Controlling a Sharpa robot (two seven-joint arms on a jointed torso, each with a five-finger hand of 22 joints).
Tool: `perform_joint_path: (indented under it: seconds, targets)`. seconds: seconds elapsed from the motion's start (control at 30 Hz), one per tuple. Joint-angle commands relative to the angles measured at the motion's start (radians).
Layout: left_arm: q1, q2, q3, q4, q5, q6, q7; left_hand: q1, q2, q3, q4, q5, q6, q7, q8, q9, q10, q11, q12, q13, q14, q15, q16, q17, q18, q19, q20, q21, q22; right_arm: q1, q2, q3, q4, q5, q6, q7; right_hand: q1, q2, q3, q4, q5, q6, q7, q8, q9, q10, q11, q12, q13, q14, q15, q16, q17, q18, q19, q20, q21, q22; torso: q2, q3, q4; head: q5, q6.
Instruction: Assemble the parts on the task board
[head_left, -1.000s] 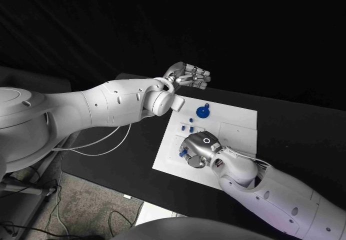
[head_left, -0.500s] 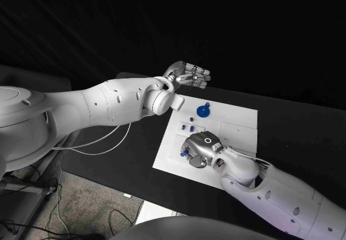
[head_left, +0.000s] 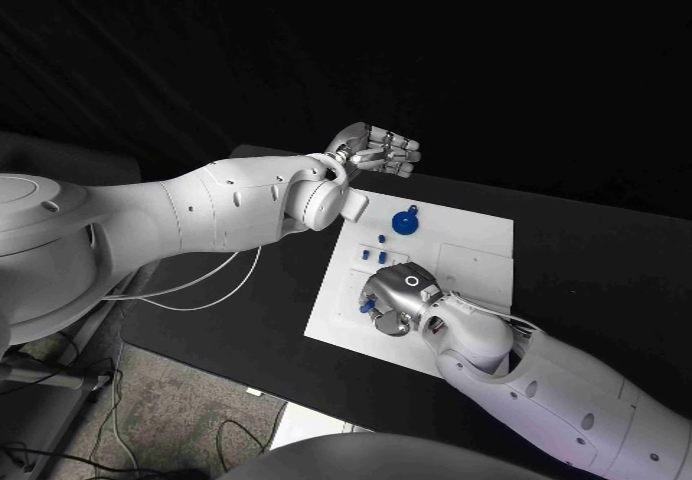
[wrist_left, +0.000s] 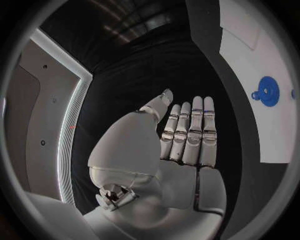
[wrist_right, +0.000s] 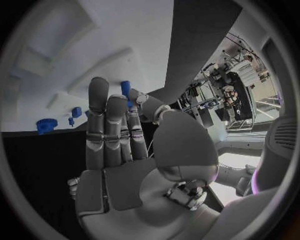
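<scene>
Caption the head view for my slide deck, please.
Right hand works over blue parts on the white board; left hand waits beyond it.

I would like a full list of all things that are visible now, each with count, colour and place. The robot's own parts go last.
table: one, black, under everything.
task board: one, white, middle of the table.
round part with a small tab: one, blue, on the board's far end.
small parts: a few, blue, on the board between the round part and the right hand; exact count unclear.
part at the right hand's fingertips: one, blue, hold uncertain.
left hand: one, silver, beyond the board's far edge, fingers extended, holding nothing.
right hand: one, silver, over the board's near half.
</scene>
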Motion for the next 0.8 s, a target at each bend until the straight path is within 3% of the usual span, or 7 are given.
perform_joint_path:
  seconds: [0.03,0.33,0.47,0.8]
  targets:
    - [0.000,0.004,0.001,0.001,0.004,0.014,0.008,-0.004,0.006,0.000,-0.005,-0.002,-0.008,0.002,0.002,0.001,-0.007,0.002,0.003,-0.001,-0.006,0.001,-0.005,-0.001,0.015,-0.001,0.005,0.006,-0.001,-0.002,0.008,-0.001,-0.002,-0.036,0.050,-0.012,0.000,0.012,0.006,0.000,0.008,0.004,0.000,0.006,0.000,0.042,-0.036,0.004,-0.003,0.000,-0.005,0.002,-0.002,0.019,0.037,-0.006,-0.005,0.001,0.000,-0.0015,0.0009,-0.001,-0.002]
    - [0.000,0.008,0.001,-0.002,0.004,0.016,0.008,-0.004,0.008,-0.002,-0.004,-0.001,-0.010,0.002,0.002,0.001,-0.008,0.002,0.003,-0.001,-0.007,0.001,-0.005,-0.001,0.016,0.000,0.006,0.006,-0.007,-0.002,0.028,-0.001,-0.006,-0.080,0.138,-0.018,-0.004,0.011,-0.002,0.001,0.034,0.005,0.000,0.006,-0.001,0.041,-0.036,0.004,-0.003,-0.001,-0.005,0.002,-0.002,0.018,0.036,-0.005,-0.007,0.005,-0.001,-0.0035,0.0031,0.001,-0.003]
    - [0.000,0.010,0.001,-0.004,0.004,0.017,0.008,-0.004,0.008,-0.002,-0.004,-0.001,-0.010,0.002,0.002,0.001,-0.008,0.002,0.003,-0.001,-0.007,0.001,-0.005,-0.001,0.016,0.000,0.006,0.006,-0.007,-0.001,0.036,-0.001,-0.009,-0.092,0.169,-0.025,-0.004,0.012,-0.004,0.001,0.035,0.004,0.000,0.006,-0.001,0.040,-0.036,0.004,-0.003,-0.002,-0.005,0.002,-0.002,0.018,0.035,-0.005,-0.008,0.006,-0.001,-0.0024,0.0010,0.004,-0.005]
    - [0.000,0.014,0.001,-0.007,0.004,0.018,0.007,-0.005,0.008,-0.003,-0.003,-0.001,-0.009,0.002,0.002,0.001,-0.008,0.002,0.003,-0.001,-0.007,0.001,-0.005,-0.001,0.015,0.000,0.006,0.006,-0.009,0.001,0.049,-0.001,-0.022,-0.098,0.178,-0.028,-0.010,0.016,-0.014,0.004,0.029,-0.017,0.007,0.005,-0.004,0.016,-0.029,0.003,-0.004,-0.004,-0.001,-0.007,-0.007,0.017,0.034,-0.001,-0.020,0.005,-0.001,-0.0001,0.0018,0.006,-0.004]
